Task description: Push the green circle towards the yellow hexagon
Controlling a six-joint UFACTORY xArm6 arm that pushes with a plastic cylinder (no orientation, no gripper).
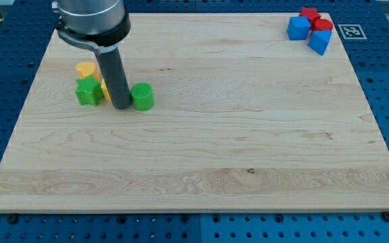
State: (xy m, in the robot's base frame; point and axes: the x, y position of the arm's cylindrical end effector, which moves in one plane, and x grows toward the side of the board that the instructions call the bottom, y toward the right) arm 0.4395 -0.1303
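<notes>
Stood on a pale wooden board (201, 162), my tip (121, 106) planted at the view's left, touching or just beside the left flank of the green circle (142, 96). No jaws to speak of here: just a straight dark rod, nothing to open or close. Wedged, in effect, between that green circle on the view's right and a green star-like block (88, 92) on the view's left. Partly hidden behind the rod and the star, two yellow pieces: one (85, 69) above the star, rounded and possibly the yellow hexagon, though shape too masked to be sure; another yellow sliver (104, 88) peeking just left of the rod, shape impossible to tell. Far off at the view's top right, well apart from all this, a cluster of two blue blocks (298, 28) (320, 42) and two red ones (308, 13) (323, 25), touching one another. Judged nearly done in terms of closeness: green circle already near the yellow pieces, separated mainly by the rod itself. Judged badly placed for finishing, though: tip on the yellow side of the circle, so any push from there would drive it away. Left to do, probably: circling round to the circle's right and nudging leftward and slightly upward.
</notes>
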